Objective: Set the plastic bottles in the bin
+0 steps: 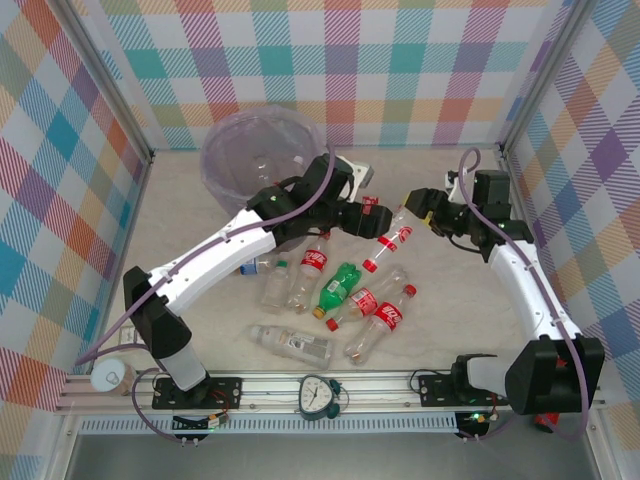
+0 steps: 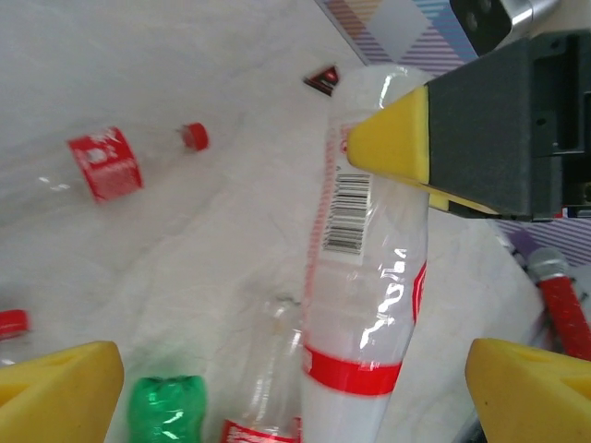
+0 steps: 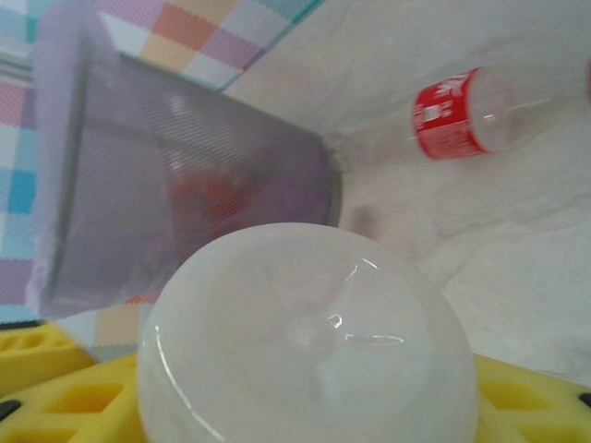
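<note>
The pale, marbled tabletop (image 1: 450,330) is lying flat between pastel checked walls (image 1: 400,60). The bin (image 1: 225,170), a round bucket with a finely ribbed wall under a thin, translucent lilac bag, is standing in the upper left of the top view, partly behind the left arm (image 1: 240,235). Below centre, the plastic bottles (image 1: 362,300) are lying loose on their sides in a cluster. They are clear, slim and smooth-sided, three wearing red labels and red caps, with one green bottle (image 1: 340,288) among them.

A cloudy bottle (image 1: 396,237) with a red label and a barcode is slanting just right of centre, right of the bin, pointing its red cap down-left toward the cluster. The right claw (image 1: 420,206) is gripping it at its base end. In the right wrist view the round, dimpled base is sitting pressed between the yellow foam pads (image 3: 55,397). The left claw (image 2: 291,374) is gaping wide. Its yellow wedge-shaped fingertips (image 2: 60,388) are standing clear on either side of that same bottle, touching nothing.
</note>
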You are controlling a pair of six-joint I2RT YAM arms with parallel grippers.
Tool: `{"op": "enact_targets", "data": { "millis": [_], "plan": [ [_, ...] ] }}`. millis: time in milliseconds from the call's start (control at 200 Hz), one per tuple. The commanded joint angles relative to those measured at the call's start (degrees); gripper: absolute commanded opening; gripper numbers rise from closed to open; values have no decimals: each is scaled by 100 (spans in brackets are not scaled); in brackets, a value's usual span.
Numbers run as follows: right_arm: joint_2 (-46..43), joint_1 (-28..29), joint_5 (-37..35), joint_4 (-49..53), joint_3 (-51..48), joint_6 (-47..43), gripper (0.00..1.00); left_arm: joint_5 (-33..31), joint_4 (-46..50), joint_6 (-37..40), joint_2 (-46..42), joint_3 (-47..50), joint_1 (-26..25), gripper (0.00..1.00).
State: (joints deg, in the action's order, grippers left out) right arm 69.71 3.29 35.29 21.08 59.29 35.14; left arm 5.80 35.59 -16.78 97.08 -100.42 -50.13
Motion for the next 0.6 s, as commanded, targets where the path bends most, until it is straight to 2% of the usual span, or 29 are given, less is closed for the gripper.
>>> {"op": "enact_targets", "data": {
  "millis": [0,295,465,595],
  "plan": [
    [-184,96,552,-525,-209,117,62,670,-628,-356,146,85,-40,96],
    [-228,248,636,-1072,-456,322,64,1000,-826,-680,319,383,-43,98],
    [-213,257,694,-1196,-471,320,65,1063,-898,-689,377,518,-59,94],
    [-128,260,669,-1180,-471,357,61,991,-874,-719,502,550,-63,91]
  ]
}}
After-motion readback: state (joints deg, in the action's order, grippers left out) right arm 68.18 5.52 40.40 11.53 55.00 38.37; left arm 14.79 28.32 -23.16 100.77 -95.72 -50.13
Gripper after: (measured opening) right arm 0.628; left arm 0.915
